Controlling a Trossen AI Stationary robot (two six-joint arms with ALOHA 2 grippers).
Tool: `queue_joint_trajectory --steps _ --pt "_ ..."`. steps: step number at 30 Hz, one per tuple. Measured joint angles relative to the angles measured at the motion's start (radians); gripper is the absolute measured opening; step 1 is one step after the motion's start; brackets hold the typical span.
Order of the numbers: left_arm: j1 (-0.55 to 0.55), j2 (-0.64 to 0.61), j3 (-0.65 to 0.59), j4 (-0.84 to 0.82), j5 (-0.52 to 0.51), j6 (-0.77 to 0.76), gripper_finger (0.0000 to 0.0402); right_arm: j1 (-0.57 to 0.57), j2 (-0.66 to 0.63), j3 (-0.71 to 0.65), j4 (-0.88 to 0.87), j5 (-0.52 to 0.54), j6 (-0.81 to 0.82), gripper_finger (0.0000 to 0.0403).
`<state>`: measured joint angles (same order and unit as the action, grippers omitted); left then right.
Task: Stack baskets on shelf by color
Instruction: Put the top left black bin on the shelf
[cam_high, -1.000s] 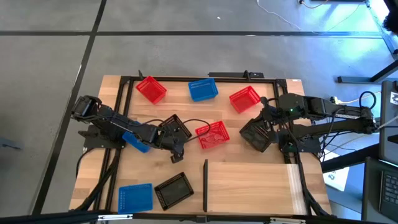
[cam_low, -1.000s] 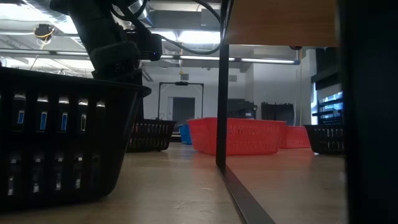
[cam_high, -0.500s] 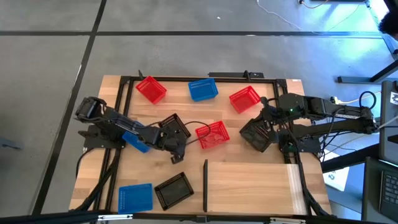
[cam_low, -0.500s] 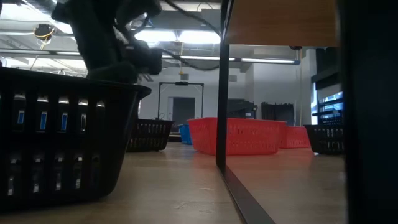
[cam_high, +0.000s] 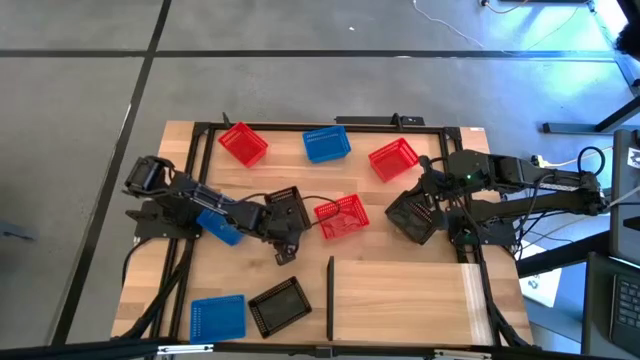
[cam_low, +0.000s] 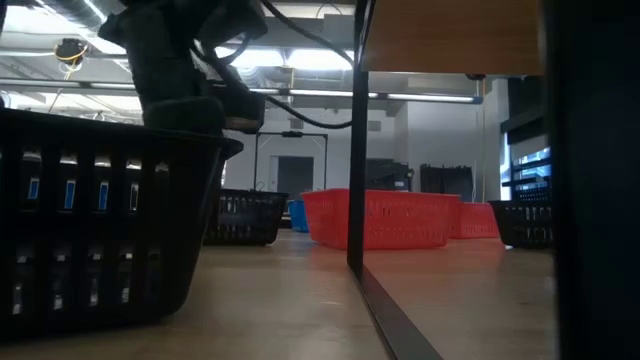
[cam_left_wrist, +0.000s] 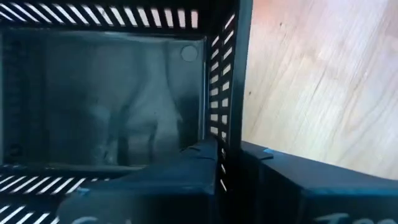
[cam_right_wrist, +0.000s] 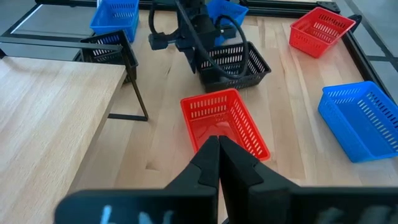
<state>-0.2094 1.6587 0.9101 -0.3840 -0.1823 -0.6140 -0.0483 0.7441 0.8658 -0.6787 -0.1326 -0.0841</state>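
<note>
My left gripper (cam_high: 284, 230) is shut on the wall of a black basket (cam_high: 287, 208) at mid-table, next to a red basket (cam_high: 341, 217). My right gripper (cam_right_wrist: 219, 152) hangs shut and bare above another black basket (cam_high: 413, 218) at the right. Red baskets (cam_high: 243, 143) (cam_high: 393, 160) and a blue one (cam_high: 326, 144) stand on their bases at the far side. A blue basket (cam_high: 217, 317) and a black one (cam_high: 279, 305) sit near the front, left of the shelf (cam_high: 400, 300). My left gripper holds the black basket by its near side wall (cam_left_wrist: 225, 118), close to a corner. One finger (cam_left_wrist: 196, 158) is inside the basket and the other (cam_left_wrist: 277, 168) outside, the latticed wall between them. The fingers slant down from the table's left. The basket's base rests on the table.
One more blue basket (cam_high: 220, 230) lies under my left arm. A thin black bar (cam_high: 330, 297) edges the shelf's left side. Black frame rails (cam_high: 300, 126) ring the table. In the low view a black basket (cam_low: 100, 230) fills the near left.
My left gripper has sunk a little onto the black basket's near wall and taken hold of it. The basket has turned slightly on the table and shifted a touch toward the red basket.
</note>
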Motion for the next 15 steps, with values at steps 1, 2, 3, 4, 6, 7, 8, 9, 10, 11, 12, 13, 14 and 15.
queue_joint_trajectory --steps 1,2,3,4,6,7,8,9,10,11,12,13,14,15 --pt "0.003 -0.006 0.014 -0.03 0.002 0.006 0.0004 0.0 0.0 0.0 0.0 0.0 0.0 0.0006" --pt "0.007 -0.011 0.038 -0.066 0.004 0.02 0.0002 0.0 0.0 0.0 0.0 0.0 0.0 0.0006" --pt "0.011 -0.015 0.065 -0.096 0.006 0.033 0.0001 0.0 0.0 0.0 0.0 0.0 0.0 0.0006" --pt "0.015 -0.021 0.092 -0.136 0.01 0.05 0.0 0.0 0.0 0.0 0.0 0.0 0.0 0.0006" --pt "0.022 -0.039 0.154 -0.217 0.015 0.091 0.0 0.0 0.0 0.0 0.001 0.0 0.0 0.0006" --pt "0.026 -0.051 0.187 -0.24 0.014 0.11 0.0 0.0 0.0 0.0 0.002 0.0 0.0 0.0006" --pt "0.029 -0.062 0.219 -0.263 0.012 0.127 0.0 0.0 0.0 0.0 0.003 0.0 0.0 0.0006" --pt "0.033 -0.074 0.248 -0.289 0.003 0.143 0.0 0.0 0.0 0.0 0.006 0.0 -0.003 0.0006" --pt "0.036 -0.087 0.277 -0.32 -0.009 0.15 0.0 0.0 0.0 0.0 0.007 0.0 -0.004 0.0006" --pt "0.039 -0.099 0.305 -0.35 -0.022 0.151 0.0 0.0 0.0 0.0 0.007 0.0 -0.004 0.0006" --pt "0.04 -0.109 0.339 -0.381 -0.035 0.152 0.0 0.0 0.0 0.0 0.008 0.0 -0.003 0.0006" --pt "0.041 -0.117 0.374 -0.404 -0.049 0.153 0.0 0.0 0.0 0.0 0.009 0.0 0.001 0.0006" --pt "0.041 -0.124 0.412 -0.433 -0.062 0.153 0.0 0.0 0.0 0.0 0.009 0.0 0.001 0.0006" --pt "0.041 -0.128 0.45 -0.466 -0.072 0.153 0.0 0.0 0.0 0.0 0.009 0.0 0.001 0.0006"
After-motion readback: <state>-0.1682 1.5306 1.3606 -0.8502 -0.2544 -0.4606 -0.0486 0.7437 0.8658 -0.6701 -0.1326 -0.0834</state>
